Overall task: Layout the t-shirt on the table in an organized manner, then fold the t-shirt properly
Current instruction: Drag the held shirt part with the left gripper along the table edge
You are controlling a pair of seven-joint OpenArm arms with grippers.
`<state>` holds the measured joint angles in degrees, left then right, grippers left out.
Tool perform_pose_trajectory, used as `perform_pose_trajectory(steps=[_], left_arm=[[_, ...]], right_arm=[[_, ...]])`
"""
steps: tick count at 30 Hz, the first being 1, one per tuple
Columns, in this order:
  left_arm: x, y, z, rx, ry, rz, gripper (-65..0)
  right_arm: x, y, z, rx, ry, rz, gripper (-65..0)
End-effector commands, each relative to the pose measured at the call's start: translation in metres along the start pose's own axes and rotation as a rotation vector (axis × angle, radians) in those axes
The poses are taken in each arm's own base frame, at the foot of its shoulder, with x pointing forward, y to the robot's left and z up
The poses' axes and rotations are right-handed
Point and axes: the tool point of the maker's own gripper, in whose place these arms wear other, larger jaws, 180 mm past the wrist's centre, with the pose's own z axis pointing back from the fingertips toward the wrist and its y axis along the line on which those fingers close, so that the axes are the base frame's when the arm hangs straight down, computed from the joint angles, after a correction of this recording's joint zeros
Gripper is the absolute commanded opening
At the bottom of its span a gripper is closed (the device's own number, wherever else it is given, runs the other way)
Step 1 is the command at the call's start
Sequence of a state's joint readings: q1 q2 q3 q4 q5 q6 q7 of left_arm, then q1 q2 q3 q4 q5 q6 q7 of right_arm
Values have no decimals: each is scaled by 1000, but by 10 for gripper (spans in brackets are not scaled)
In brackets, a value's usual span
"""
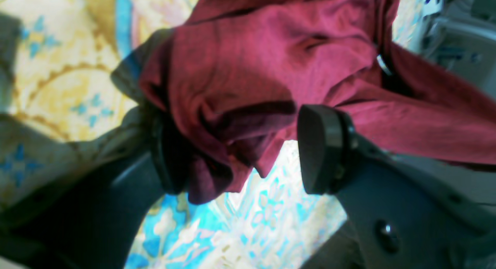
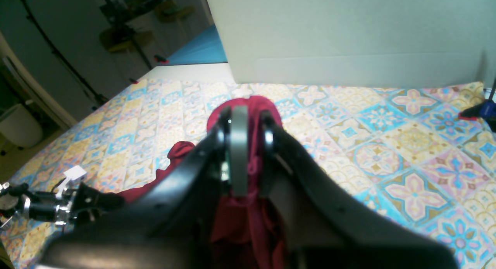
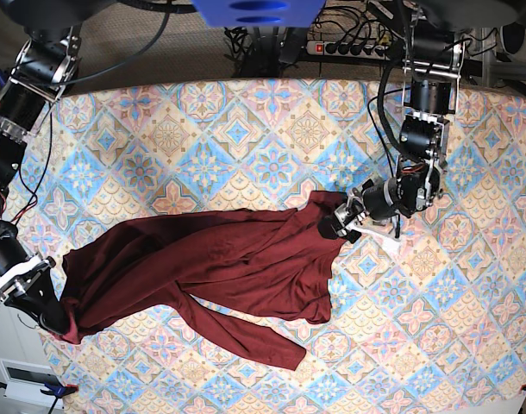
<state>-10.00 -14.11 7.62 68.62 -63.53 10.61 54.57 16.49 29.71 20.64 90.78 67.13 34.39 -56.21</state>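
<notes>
The dark maroon t-shirt (image 3: pixel 228 259) lies spread but rumpled across the table (image 3: pixel 246 129), sleeves trailing toward the front. At its right upper corner my left gripper (image 3: pixel 332 226) stands open. In the left wrist view a bunch of the t-shirt (image 1: pixel 252 67) hangs between the wide-apart fingers of the left gripper (image 1: pixel 240 152) and rests against one finger only, above the table (image 1: pixel 271 222). My right gripper (image 3: pixel 56 319) is at the garment's far left end, near the table's edge. The right gripper (image 2: pixel 246 118) is shut on the t-shirt (image 2: pixel 236 226), which shows between the fingers.
A white box or panel (image 2: pixel 348 36) stands along one table side, with a blue clamp (image 2: pixel 480 112) at the cloth's edge. A power strip (image 3: pixel 358 47) and cables lie behind the table. A white box (image 3: pixel 21 375) sits below the table's left front corner.
</notes>
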Motion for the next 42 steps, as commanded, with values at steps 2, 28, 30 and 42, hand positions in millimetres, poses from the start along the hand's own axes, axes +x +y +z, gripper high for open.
perform_pose_trajectory(steps=[2,28,30,42], left_arm=[[-17,13,-6,74,51,-18,-256],[144,-95,104,-258,-329,-230,-650],[161,-115,119,-303,-363,-270,-650],[263,-232,194,-473,-514,-388,-650]], right_arm=[[29,4,4,16,-77,37,-647],[70,-15,22,-43,-130,109,-647],[70,-24,22,-57,-130,86,-647],[127,-44,-15,-26,-165,55,-647]])
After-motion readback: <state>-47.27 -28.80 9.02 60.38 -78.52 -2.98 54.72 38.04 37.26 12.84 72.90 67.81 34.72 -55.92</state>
